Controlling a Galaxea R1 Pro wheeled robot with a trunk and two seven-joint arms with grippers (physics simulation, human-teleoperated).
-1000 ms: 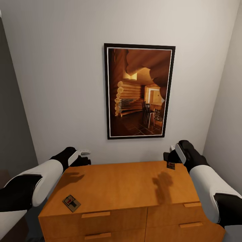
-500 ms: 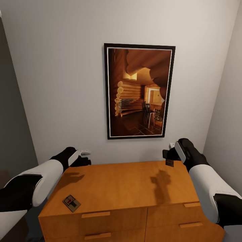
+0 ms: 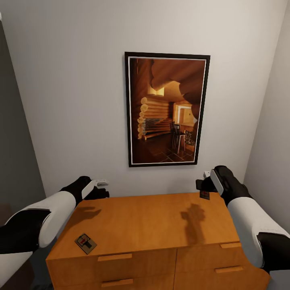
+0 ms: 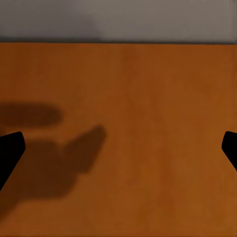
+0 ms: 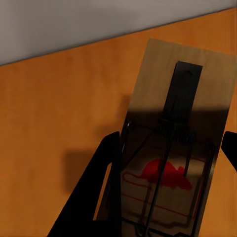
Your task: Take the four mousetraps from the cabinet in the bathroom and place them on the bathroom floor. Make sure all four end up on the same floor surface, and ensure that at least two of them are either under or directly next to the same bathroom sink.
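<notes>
One mousetrap (image 3: 85,243), a small brown board with dark metal and a red mark, lies near the front left corner of the orange-brown cabinet (image 3: 145,221). A second mousetrap (image 3: 204,195) hangs just above the cabinet's back right corner, with my right gripper (image 3: 203,191) shut on it. In the right wrist view this mousetrap (image 5: 173,148) sits between the dark fingers (image 5: 101,187), over the cabinet top (image 5: 59,128). My left gripper (image 3: 102,189) hovers over the back left corner, open. In the left wrist view its fingertips (image 4: 10,153) stand wide apart over bare wood (image 4: 148,98).
A framed picture (image 3: 166,108) of a log interior hangs on the white wall behind the cabinet. Walls close in on both sides. Drawer fronts with wooden bar handles (image 3: 114,257) face me below the top.
My right gripper has lifted the mousetrap slightly off the cabinet's back right corner. The left arm and the other mousetrap have not moved.
</notes>
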